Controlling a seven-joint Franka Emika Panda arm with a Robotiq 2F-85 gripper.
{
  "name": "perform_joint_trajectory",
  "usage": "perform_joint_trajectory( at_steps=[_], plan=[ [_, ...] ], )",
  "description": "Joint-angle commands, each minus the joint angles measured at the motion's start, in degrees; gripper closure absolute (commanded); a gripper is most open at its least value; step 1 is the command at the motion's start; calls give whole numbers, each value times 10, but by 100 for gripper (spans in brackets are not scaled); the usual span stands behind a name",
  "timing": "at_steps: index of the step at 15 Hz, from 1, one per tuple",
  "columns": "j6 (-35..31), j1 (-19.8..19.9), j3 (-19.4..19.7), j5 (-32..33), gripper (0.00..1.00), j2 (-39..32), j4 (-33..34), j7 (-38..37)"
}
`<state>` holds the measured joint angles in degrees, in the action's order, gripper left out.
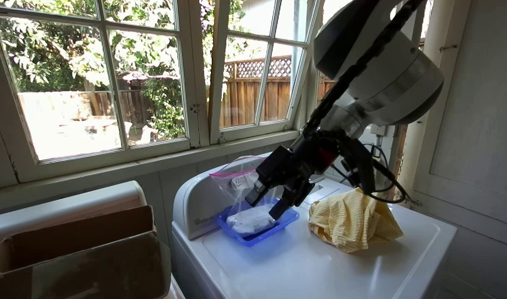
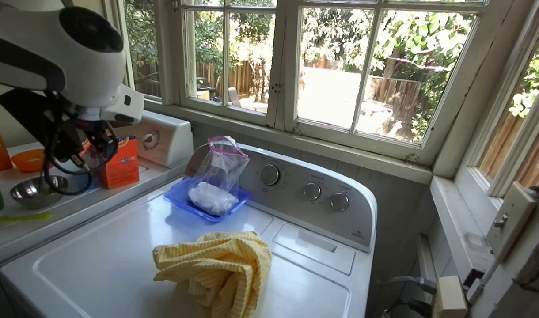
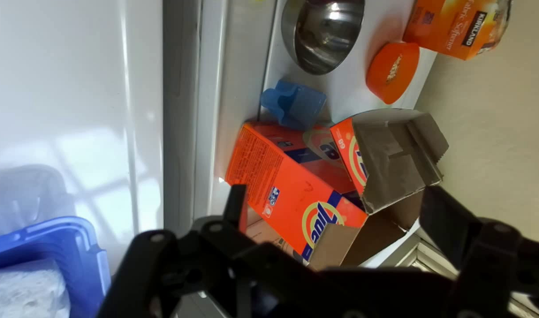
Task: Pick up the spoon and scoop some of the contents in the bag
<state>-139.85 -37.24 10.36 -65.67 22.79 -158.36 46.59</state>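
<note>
Gripper (image 1: 263, 207): fingers well spread, nothing between them, tips slanting down
Bag (image 2: 216, 176): off to one side of the gripper, apart from it, upright in the blue tray (image 2: 176, 194); limp film, likely slippery and easily crumpled; if steadied, take it by the rim, which seems to gape
White contents (image 2: 212, 198): lying low in the bag; probably fine powder, soft under a shallow scoop, prone to spill
Blue tray: beneath the bag, lower than the gripper; likely to slide on its worktop (image 1: 303, 265) if nudged
Detergent cartons (image 3: 296, 194): ahead of the gripper on the other worktop (image 3: 344, 97); flaps open on at least one, inside shadowed, contents not visible
Steel bowl (image 3: 327, 35): past the cartons from the gripper; only reflections show within
Orange bowl (image 3: 393, 73): near the steel one, a pale patch on it I cannot identify
Likely spoon (image 2: 20, 217): lime-green strip well apart from the gripper, cut by the frame; probably light, stiff, smooth plastic, best pinched mid-handle across its narrow width
</note>
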Motion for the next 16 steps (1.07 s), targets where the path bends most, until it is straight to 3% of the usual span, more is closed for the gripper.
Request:
perform_joint_trajectory(
  at_steps=[1, 2, 3, 8, 9, 10, 16],
  plan=[
    [7, -46, 36, -144, 0, -88, 13, 156],
    [22, -52, 38, -184, 0, -117, 18, 197],
    [55, 24, -45, -230, 0, -148, 24, 229],
    [36, 86, -183, -400, 0, -291, 80, 308],
    [44, 99, -199, -416, 0, -310, 92, 308],
    [40, 112, -208, -371, 0, -247, 52, 280],
    [48, 120, -222, -419, 0, -329, 106, 303]
  ],
)
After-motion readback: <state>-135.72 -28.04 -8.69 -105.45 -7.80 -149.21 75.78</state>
